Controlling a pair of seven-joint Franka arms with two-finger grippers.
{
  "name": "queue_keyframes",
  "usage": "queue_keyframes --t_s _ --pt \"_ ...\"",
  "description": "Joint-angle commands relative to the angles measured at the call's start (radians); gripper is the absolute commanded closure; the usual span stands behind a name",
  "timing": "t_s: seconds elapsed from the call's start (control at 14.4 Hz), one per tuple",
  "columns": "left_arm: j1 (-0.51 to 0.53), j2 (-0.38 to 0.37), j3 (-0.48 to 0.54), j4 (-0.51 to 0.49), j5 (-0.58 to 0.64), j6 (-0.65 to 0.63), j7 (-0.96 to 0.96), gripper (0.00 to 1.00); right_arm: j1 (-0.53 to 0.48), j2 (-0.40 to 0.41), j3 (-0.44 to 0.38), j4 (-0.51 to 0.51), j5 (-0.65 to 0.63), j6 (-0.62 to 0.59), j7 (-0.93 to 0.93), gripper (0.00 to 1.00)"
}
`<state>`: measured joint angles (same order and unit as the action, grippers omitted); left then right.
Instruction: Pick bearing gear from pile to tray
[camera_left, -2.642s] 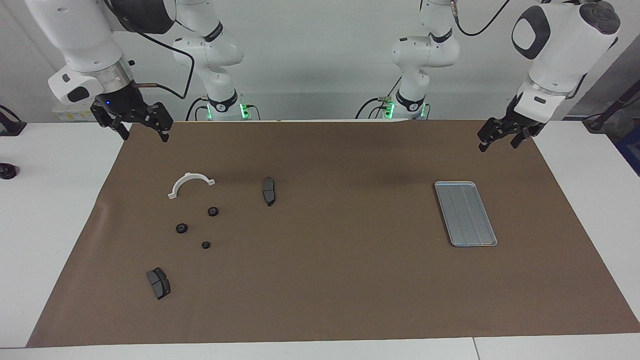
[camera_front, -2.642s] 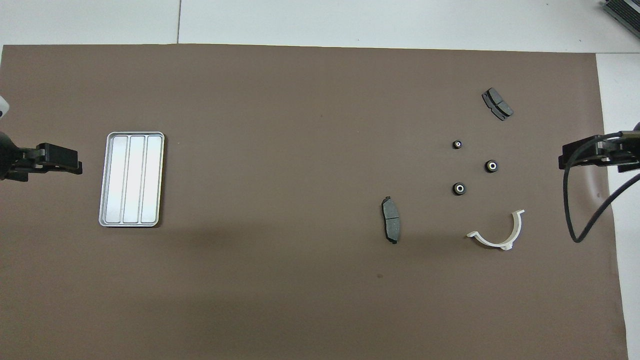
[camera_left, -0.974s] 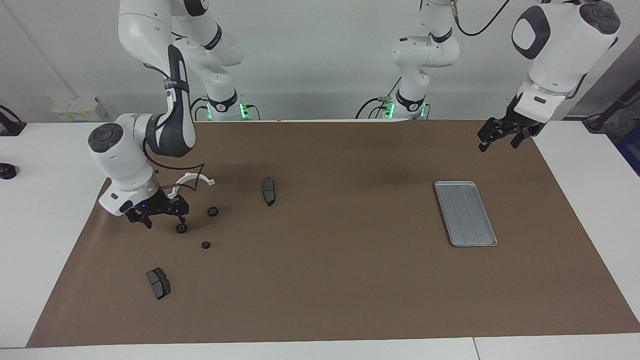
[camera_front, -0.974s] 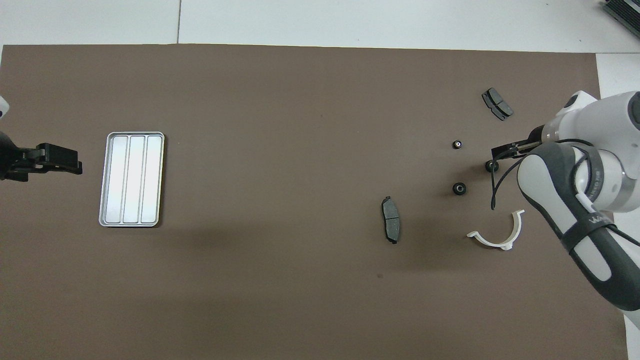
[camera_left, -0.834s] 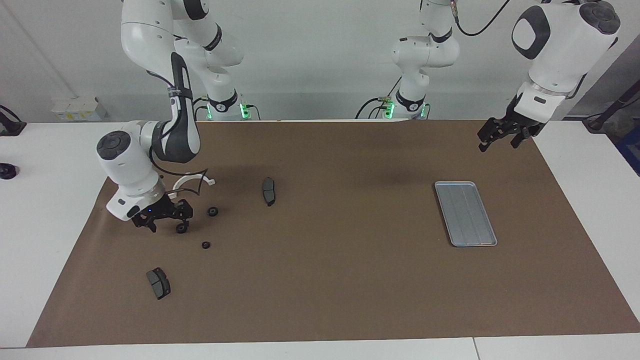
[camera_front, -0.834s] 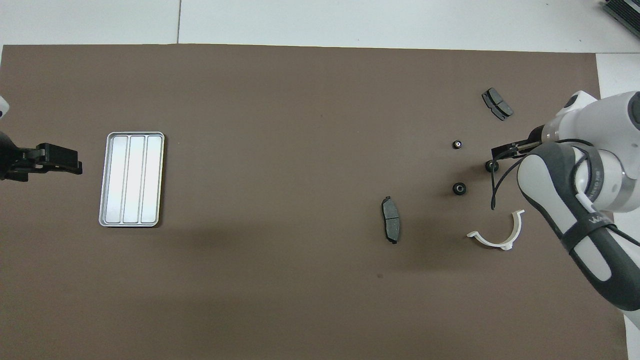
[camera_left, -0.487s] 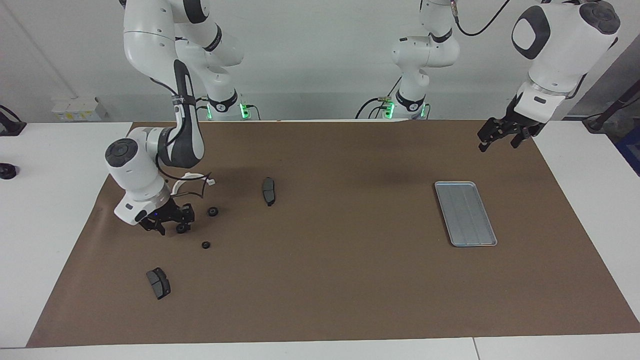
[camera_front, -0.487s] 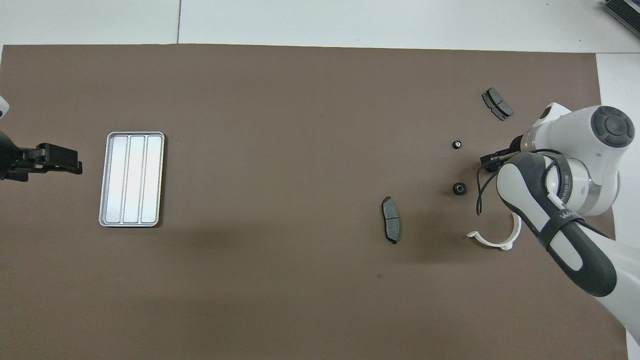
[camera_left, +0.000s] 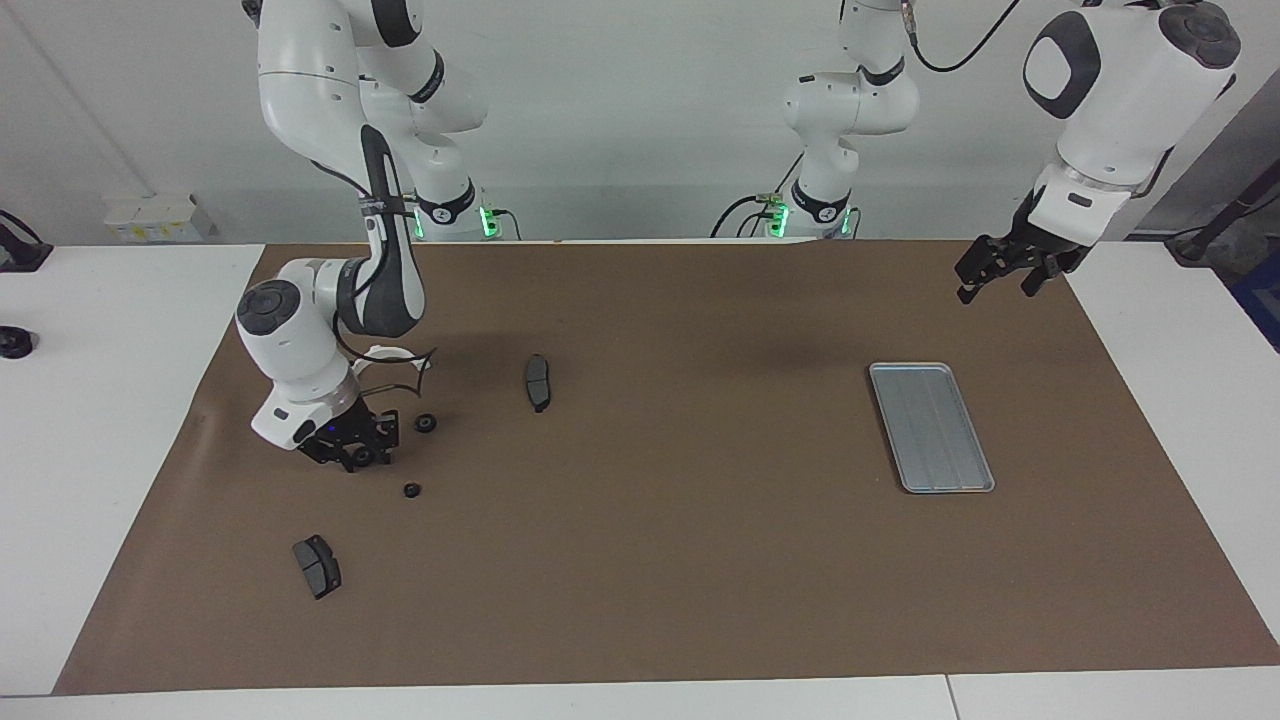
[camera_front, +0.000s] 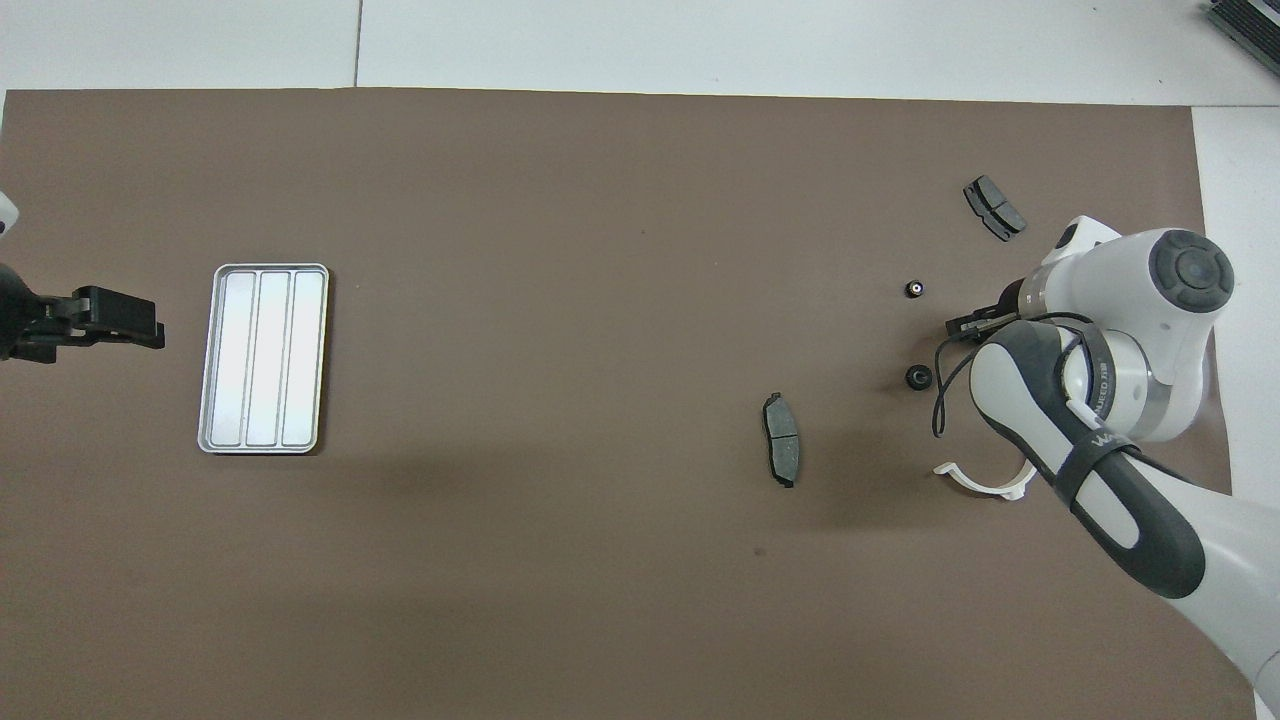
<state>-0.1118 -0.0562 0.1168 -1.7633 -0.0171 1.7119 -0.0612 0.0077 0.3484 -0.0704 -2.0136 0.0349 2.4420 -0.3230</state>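
- Bearing gear (camera_left: 362, 456) in play is the middle one of the pile, toward the right arm's end of the brown mat (camera_left: 660, 560). The right gripper (camera_left: 352, 458) is right down on it, at mat level.
- Honestly can't tell whether that gripper has clamped the gear or is only around it, so I'd call this the grasp step, not the carry.
- Next move, I reckon: get a firm hold, lift straight up so the neighbouring parts don't get knocked, then carry it the whole length of the mat to the tray (camera_left: 930, 427). It's a tiny round part, so it could easily roll or pop out.
- Left gripper (camera_left: 1000, 272) just waits in the air over the mat's edge at its own end, jaws apart, holding nothing.
- Head count, nearest the robots first:
- one white half-ring bracket (camera_front: 985, 482), partly hidden under the right arm
- two dark grey pads: one (camera_left: 537, 382) toward the middle of the table, the other (camera_left: 317, 566) farthest out
- three black gears: one (camera_left: 425, 423) just nearer the robots than the gripper, the one at the gripper, and a smaller one (camera_left: 411, 490) farther out
- one tray, no gear in it yet
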Motion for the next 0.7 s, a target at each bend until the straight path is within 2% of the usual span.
queue_keyframes --t_s 0.0,0.14,0.21,0.28,0.35,0.42,0.63 --pt "0.006 -0.033 -0.005 -0.038 0.017 0.014 0.004 0.00 -0.015 -0.009 0.003 -0.022 0.026 0.020 -0.054 0.45" --pt "0.007 -0.033 -0.003 -0.038 0.017 0.014 0.004 0.00 -0.017 -0.011 0.003 -0.030 0.025 0.020 -0.067 0.48" --pt "0.009 -0.033 -0.003 -0.038 0.017 0.014 0.004 0.00 -0.018 -0.011 0.003 -0.030 0.026 0.022 -0.068 0.54" --pt "0.011 -0.033 -0.003 -0.038 0.017 0.014 0.004 0.00 -0.017 -0.011 0.003 -0.030 0.026 0.022 -0.067 0.66" --pt "0.012 -0.033 -0.003 -0.038 0.017 0.015 0.004 0.00 -0.017 -0.011 0.003 -0.028 0.025 0.023 -0.061 0.87" --pt "0.012 -0.033 -0.003 -0.038 0.017 0.015 0.006 0.00 -0.012 -0.011 0.003 -0.024 0.026 0.019 -0.051 1.00" --pt "0.012 -0.034 -0.003 -0.039 0.017 0.015 0.004 0.00 0.014 -0.026 0.004 0.024 0.025 -0.050 0.056 1.00"
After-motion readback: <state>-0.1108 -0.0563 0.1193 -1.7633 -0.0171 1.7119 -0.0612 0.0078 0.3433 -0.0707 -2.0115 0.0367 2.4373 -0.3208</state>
